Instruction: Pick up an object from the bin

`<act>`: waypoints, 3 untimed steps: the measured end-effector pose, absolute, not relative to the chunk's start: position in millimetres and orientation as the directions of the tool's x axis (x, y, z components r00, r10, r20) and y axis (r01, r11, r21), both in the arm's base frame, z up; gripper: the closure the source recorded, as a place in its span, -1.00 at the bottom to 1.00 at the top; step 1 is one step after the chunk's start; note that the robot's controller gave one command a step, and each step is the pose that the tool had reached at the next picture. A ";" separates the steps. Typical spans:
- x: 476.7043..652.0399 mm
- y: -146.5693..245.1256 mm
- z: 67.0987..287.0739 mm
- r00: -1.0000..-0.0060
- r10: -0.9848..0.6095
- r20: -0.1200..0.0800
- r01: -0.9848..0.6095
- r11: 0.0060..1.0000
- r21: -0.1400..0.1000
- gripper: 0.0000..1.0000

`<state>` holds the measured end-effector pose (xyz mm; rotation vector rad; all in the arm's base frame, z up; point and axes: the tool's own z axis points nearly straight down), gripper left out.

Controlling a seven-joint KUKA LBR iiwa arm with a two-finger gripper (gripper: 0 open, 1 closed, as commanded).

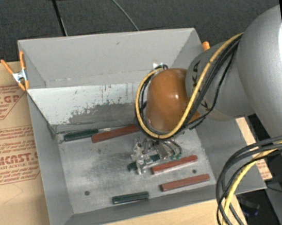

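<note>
Counting three red sticks (115,133) (173,165) (185,183), three green (81,135) (129,198)

Six slim, flat sticks are spread over the floor of the bin (89,168). A dark green stick (81,135) and a reddish-brown stick (115,133) are laid nearly end to end at the foot of the back wall. A second reddish-brown stick (175,165) is set slightly tilted right of the middle. A third reddish-brown stick (185,182) is laid just in front of it, and a second dark green stick (130,197) is placed by the front wall, and a third at the gripper's fingers.
</note>
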<state>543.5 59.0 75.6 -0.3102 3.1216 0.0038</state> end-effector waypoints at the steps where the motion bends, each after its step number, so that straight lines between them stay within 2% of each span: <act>1: 543.5 58.9 75.6 -0.981 -0.196 -0.005 -0.196 0.981 0.002 1.00; 2: 543.5 58.9 75.6 -0.981 -0.196 -0.005 -0.196 0.981 0.002 1.00; 3: 547.4 45.9 265.4 -0.984 -0.180 0.002 -0.180 0.984 0.000 1.00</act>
